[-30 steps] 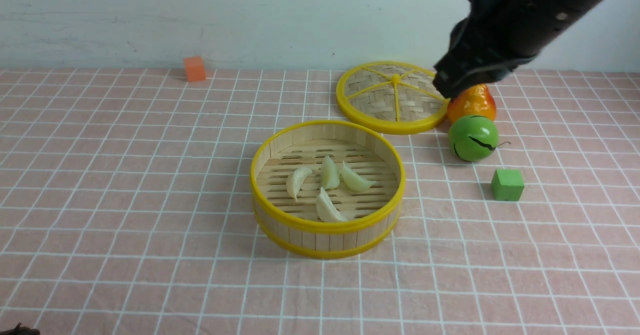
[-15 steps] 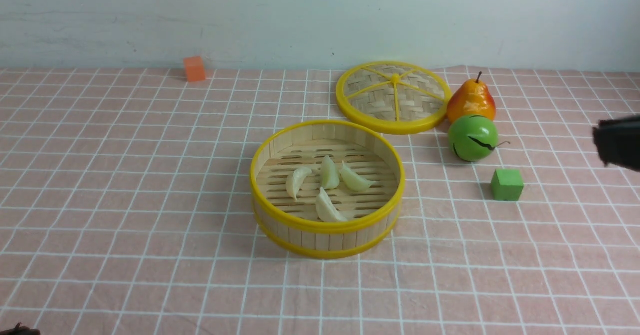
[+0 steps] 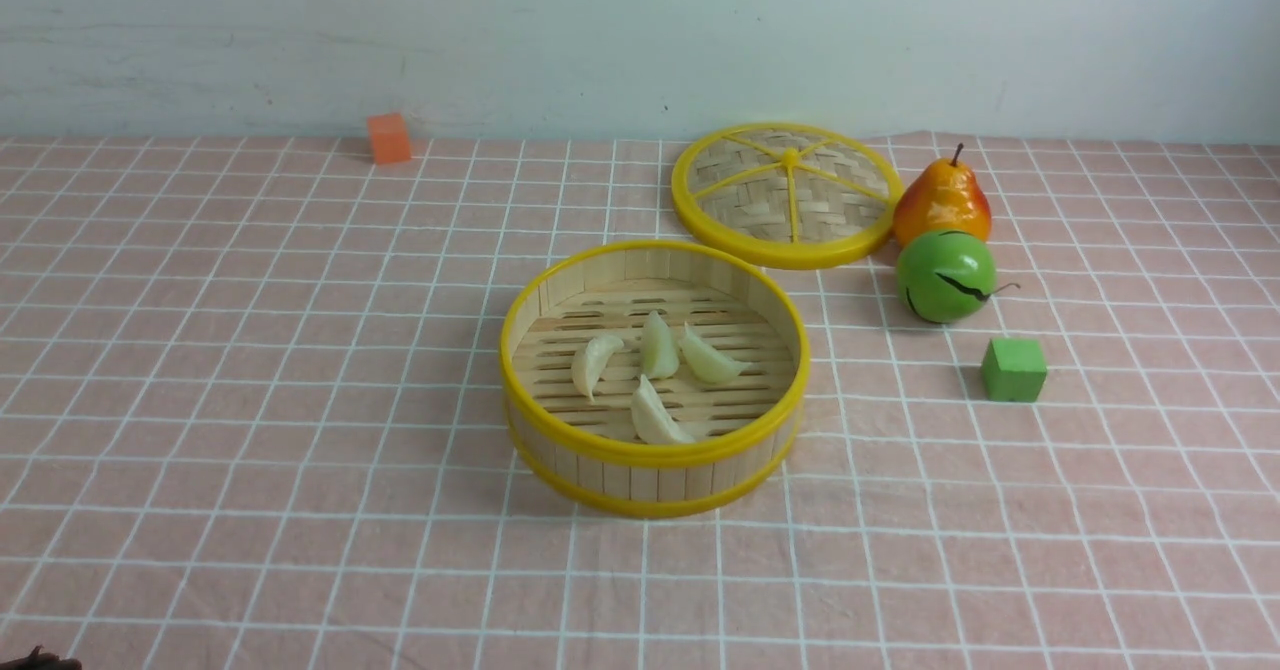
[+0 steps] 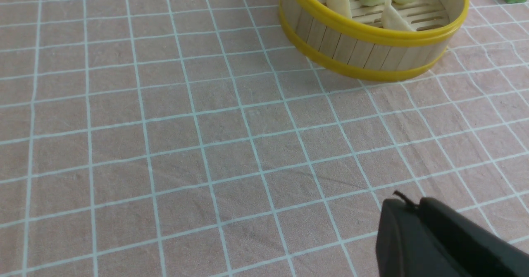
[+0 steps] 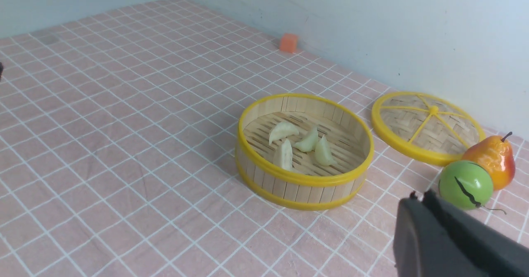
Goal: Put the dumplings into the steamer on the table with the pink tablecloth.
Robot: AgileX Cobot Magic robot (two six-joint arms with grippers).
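Note:
The steamer (image 3: 652, 478) stands mid-table on the pink tablecloth (image 3: 250, 350). Several pale dumplings (image 3: 655, 345) lie on its slatted floor. Neither arm shows in the front view, apart from a dark sliver at the bottom left corner. In the left wrist view my left gripper (image 4: 413, 204) is shut and empty, well above the cloth, with the steamer (image 4: 363, 56) and dumplings (image 4: 390, 17) some way beyond it. In the right wrist view my right gripper (image 5: 419, 196) is also shut and empty, off to the side of the steamer (image 5: 303, 192) and its dumplings (image 5: 308, 142).
A flat woven lid (image 3: 787, 195) lies behind the steamer to the right. A pear (image 3: 943, 202), a green round fruit (image 3: 946, 275) and a green cube (image 3: 1014, 369) sit beside it. An orange cube (image 3: 389, 137) rests by the back wall.
My right arm has drawn back from above the lid and pear, passed the right edge, and left the front view. The dumplings and steamer have not moved.

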